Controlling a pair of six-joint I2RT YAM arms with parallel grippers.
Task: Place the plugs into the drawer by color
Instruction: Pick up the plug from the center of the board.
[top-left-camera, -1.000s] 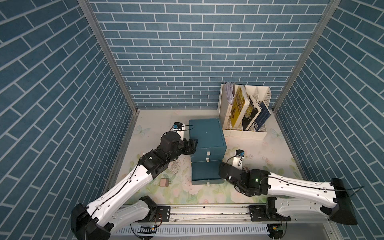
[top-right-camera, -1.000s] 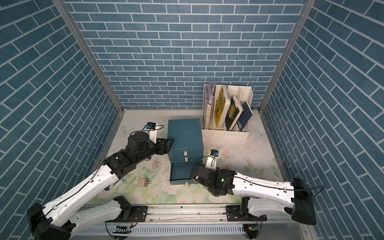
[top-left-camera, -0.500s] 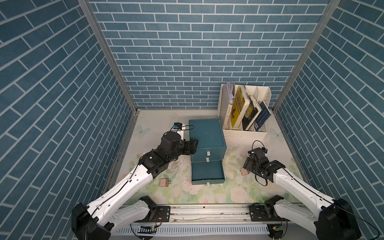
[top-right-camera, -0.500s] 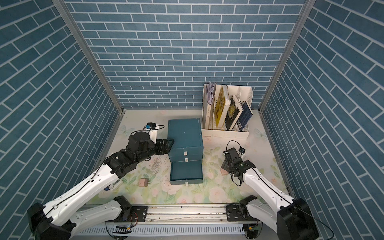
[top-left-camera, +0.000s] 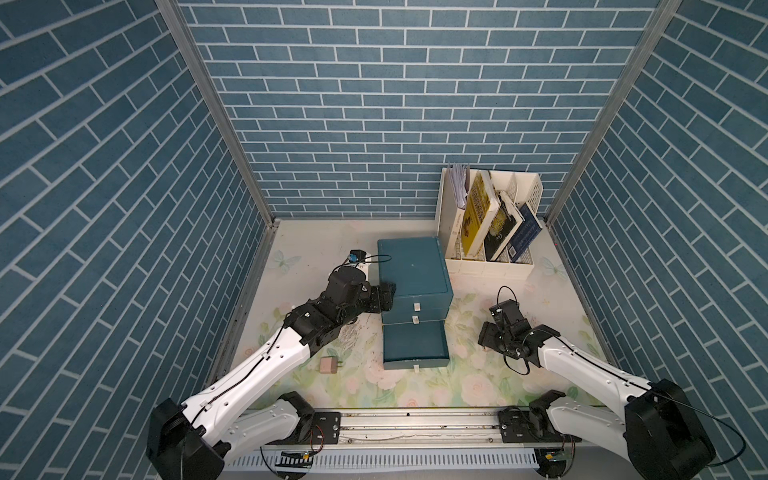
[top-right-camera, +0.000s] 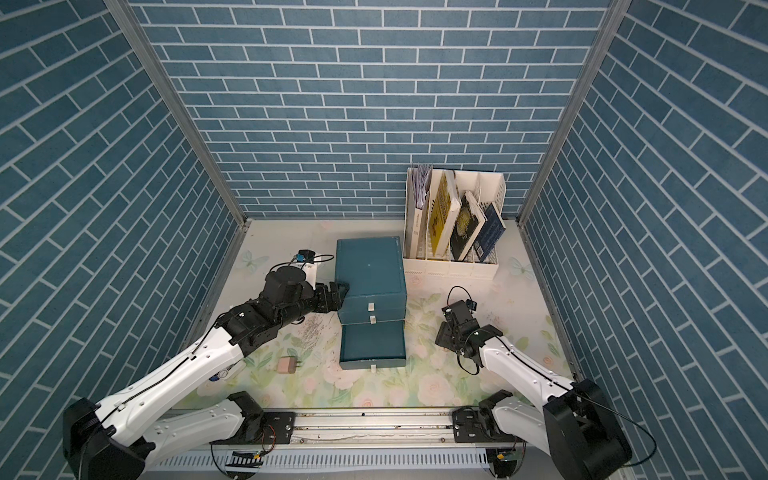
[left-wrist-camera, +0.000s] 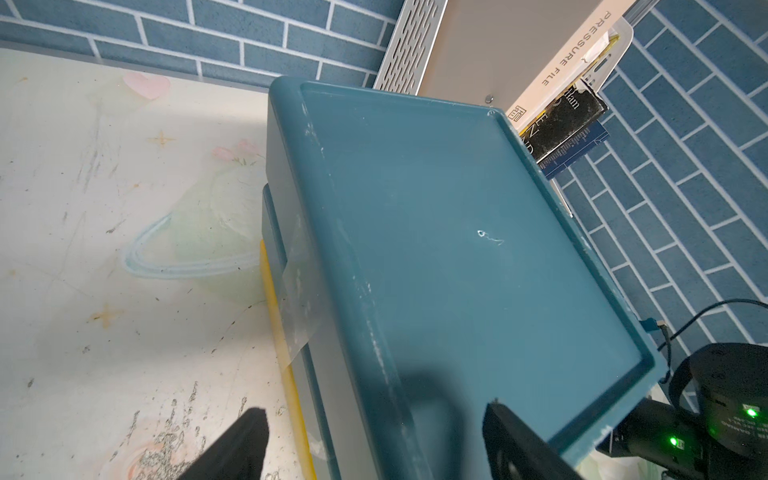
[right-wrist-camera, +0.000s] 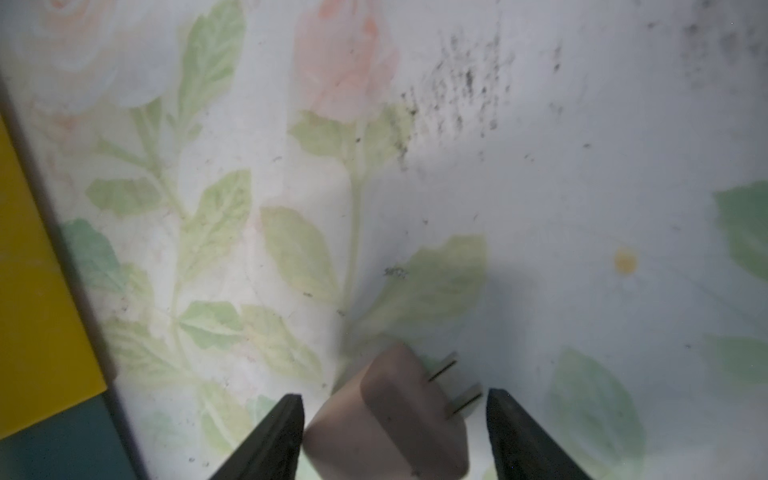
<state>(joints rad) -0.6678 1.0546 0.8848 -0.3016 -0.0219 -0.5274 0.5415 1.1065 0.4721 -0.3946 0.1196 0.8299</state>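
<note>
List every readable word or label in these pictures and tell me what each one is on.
"PRESSURE FILE": on the white file spine, seen by the left wrist camera.
"...lam": a fragment only, on the black book beside it.
Yellow book and dark blue book in the top views: print too small to read.

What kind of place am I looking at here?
Probably a robot test cell staged as a desk, not a real room: brick-print panels on metal posts, a left arm and right arm on one rail, and a drawer chest and book rack on a floral mat.
</note>
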